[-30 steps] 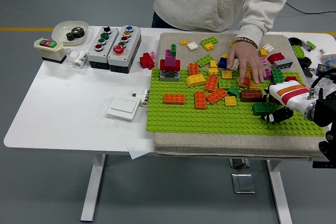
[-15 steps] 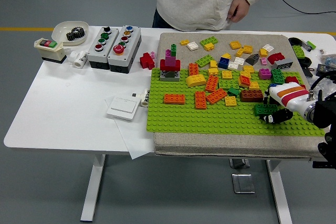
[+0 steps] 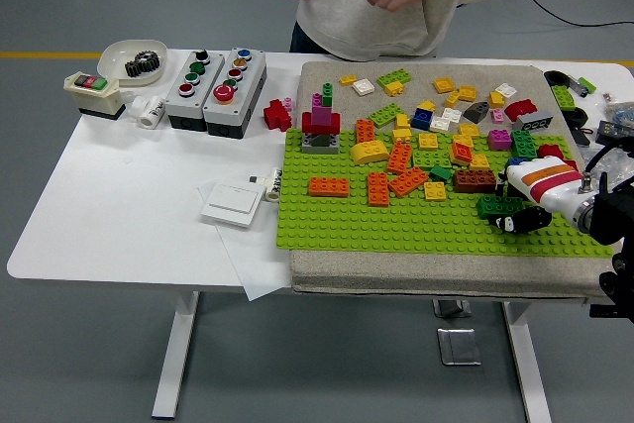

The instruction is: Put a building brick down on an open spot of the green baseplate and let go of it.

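My right robot hand [image 3: 528,207] has its fingers closed around the dark green brick [image 3: 497,207], low over the right end of the green baseplate [image 3: 396,225], just in front of the brown brick [image 3: 475,180]. The brick's long axis runs roughly left-right (slightly tilted, I judge). If I let go before the studs seat, I expect it could tip or snag on a fingertip.

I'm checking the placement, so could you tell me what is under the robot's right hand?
Under the right hand sits a dark green brick on the green baseplate, the fingers closed on it. Whether its studs have seated is hidden by the hand.
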Robot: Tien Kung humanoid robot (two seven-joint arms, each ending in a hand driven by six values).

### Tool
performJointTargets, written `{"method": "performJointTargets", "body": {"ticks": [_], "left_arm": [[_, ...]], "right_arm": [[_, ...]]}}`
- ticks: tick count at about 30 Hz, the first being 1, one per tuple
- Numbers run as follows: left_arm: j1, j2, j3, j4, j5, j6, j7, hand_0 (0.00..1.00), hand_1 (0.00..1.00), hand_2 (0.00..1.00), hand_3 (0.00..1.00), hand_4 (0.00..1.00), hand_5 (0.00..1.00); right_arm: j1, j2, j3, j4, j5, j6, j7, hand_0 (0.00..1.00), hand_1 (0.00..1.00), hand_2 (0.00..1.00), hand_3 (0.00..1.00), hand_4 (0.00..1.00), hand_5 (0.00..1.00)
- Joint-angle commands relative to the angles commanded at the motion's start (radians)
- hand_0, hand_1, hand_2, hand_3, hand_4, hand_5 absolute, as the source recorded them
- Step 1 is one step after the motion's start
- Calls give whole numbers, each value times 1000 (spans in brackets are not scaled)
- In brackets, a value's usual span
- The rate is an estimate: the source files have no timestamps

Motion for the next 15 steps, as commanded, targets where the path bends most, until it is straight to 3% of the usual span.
{"method": "performJointTargets", "body": {"ticks": [9,15], "left_arm": [[2,0,-8,1,14,-2,5,743,763,795,698,792,753],[2,1,-9,2,16,-2,5,743,763,795,698,792,753]], "right_arm": [[-6,-4,-1,9,0,-11,9,242,361,478,508,682,475],[-14,-20,-4,51,0,-24,23,233,352,473,505,684,487]]}}
